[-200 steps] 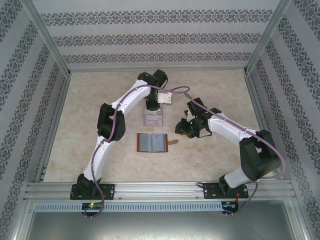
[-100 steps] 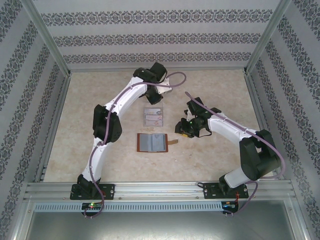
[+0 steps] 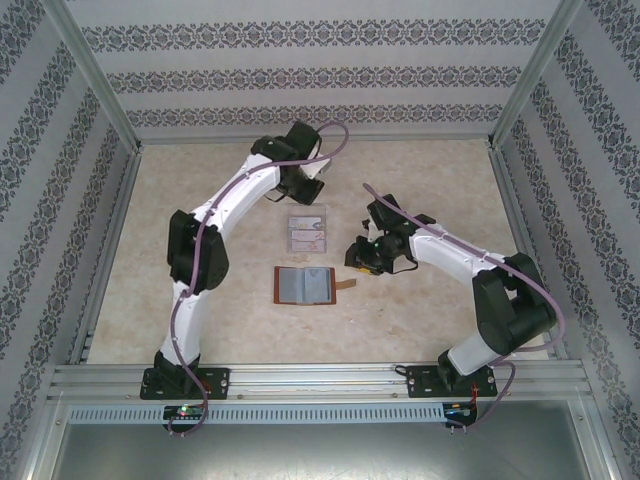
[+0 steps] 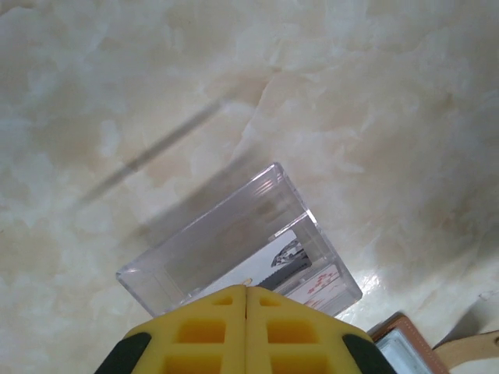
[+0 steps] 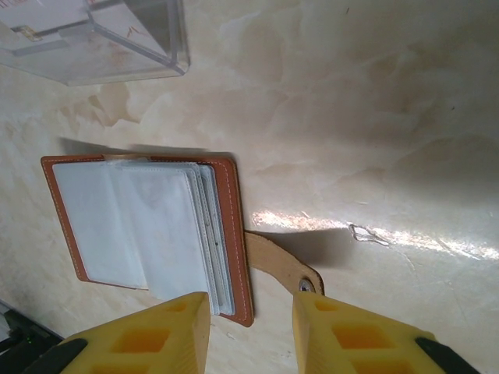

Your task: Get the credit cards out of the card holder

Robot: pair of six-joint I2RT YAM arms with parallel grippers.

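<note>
The reddish-brown leather bifold card holder (image 3: 304, 285) lies open and flat on the beige marbled bench (image 3: 440, 180). Its grey-blue inner pockets (image 5: 132, 226) face up, and its narrow tan closing tab (image 5: 277, 265) sticks out from its right edge.

Just beyond the card holder's far side, apart from it, sits a clear rectangular plastic tray (image 4: 210, 245). Pale grey-white credit cards (image 4: 308, 273) with faint print lie flat inside the tray. Whether more cards sit in the card holder's pockets is hard to tell, since the sleeves look uniformly pale.

The left end effector (image 4: 246, 294) hangs farther from the card holder than the tray, above the tray's far side. Its yellow fingers are clenched flush together with nothing between them.

The right end effector (image 5: 249, 308) hovers at the card holder's right edge. Its yellow fingers stand apart, released and grasping nothing. In the right wrist view, the card holder's right edge and the closing tab lie in the gap between the fingers.
</note>
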